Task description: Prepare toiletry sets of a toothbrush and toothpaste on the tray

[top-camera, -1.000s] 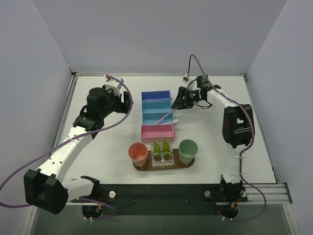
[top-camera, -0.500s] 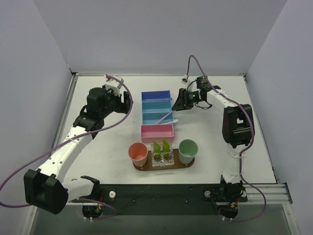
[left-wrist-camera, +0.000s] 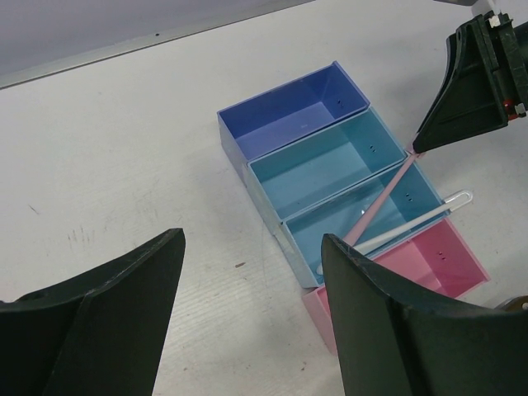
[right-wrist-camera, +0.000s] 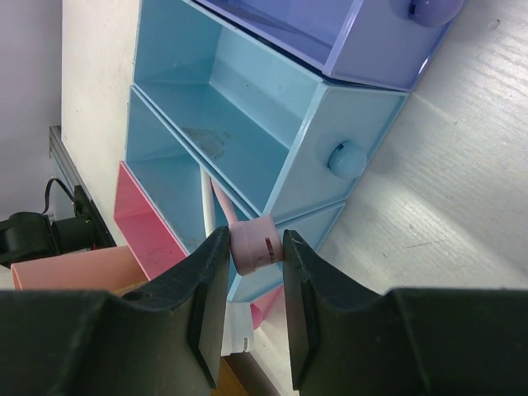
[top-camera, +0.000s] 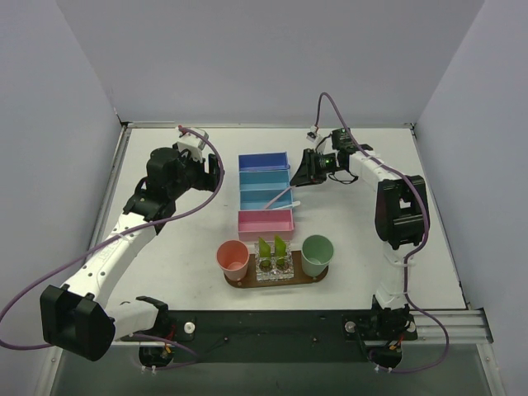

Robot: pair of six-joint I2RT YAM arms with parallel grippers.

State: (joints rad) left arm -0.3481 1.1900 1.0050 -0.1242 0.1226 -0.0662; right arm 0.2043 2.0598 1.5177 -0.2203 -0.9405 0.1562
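Note:
My right gripper (right-wrist-camera: 254,245) is shut on the thick end of the pale pink toothbrush (right-wrist-camera: 221,198). The brush slants down into the light-blue bin (left-wrist-camera: 363,216), and its head is hidden there. The white toothbrush (left-wrist-camera: 417,221) lies across the same bin's rim toward the pink bin (left-wrist-camera: 437,264). My left gripper (left-wrist-camera: 252,247) is open and empty above the table, left of the bins. The dark-brown tray (top-camera: 239,283) holds a clear holder (top-camera: 274,267) with two yellow-green toothpaste tubes (top-camera: 265,247) standing in it.
A salmon cup (top-camera: 233,257) and a mint-green cup (top-camera: 317,254) stand on the tray's ends. A dark-blue bin (top-camera: 264,162) and a teal bin (top-camera: 265,178) sit behind the light-blue one. The right gripper (left-wrist-camera: 470,91) also shows in the left wrist view.
My right gripper has stayed almost in place and has just closed on the pink toothbrush. The left arm has not moved.

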